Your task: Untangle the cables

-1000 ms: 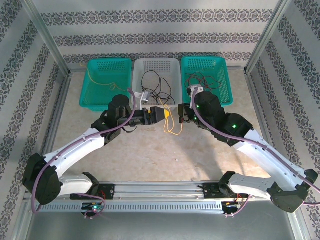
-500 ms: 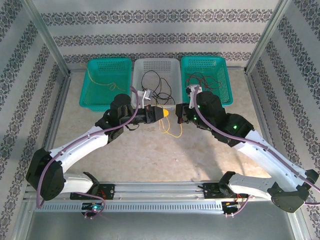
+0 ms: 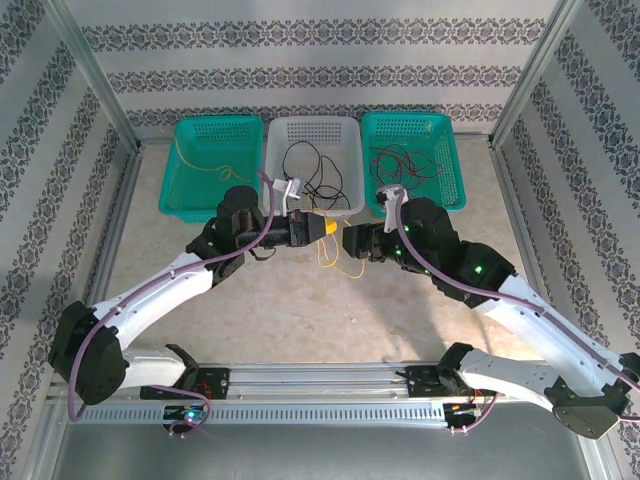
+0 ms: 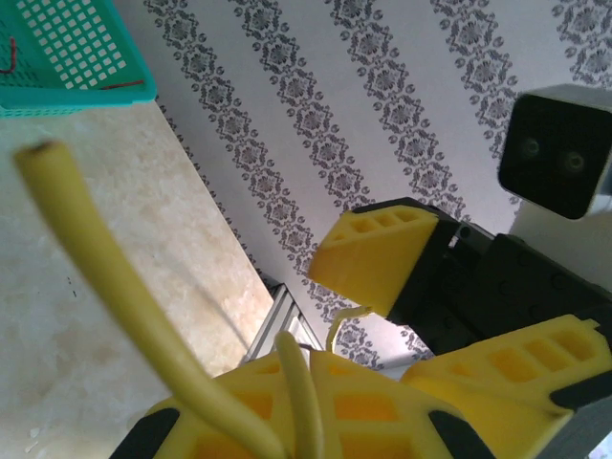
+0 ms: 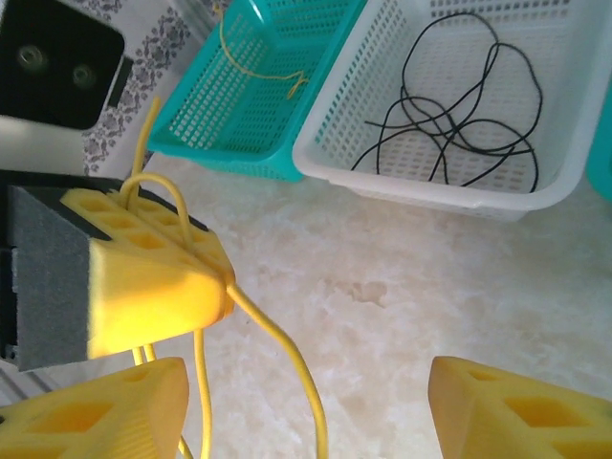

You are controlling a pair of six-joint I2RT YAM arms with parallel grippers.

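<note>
Yellow cable [image 5: 284, 356] is now clamped in our left gripper [image 3: 326, 228]; right gripper [image 3: 348, 240], fingers apart, slid toward 6 o'clock, regrasp pending.

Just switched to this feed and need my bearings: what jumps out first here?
At the centre of the top view the two hands meet nose to nose. The left hand is shut on a thick-looking yellow cable that loops down below it, and the right hand gapes open right beside it. Behind them, the white basket holds a tangle of black cables.
</note>
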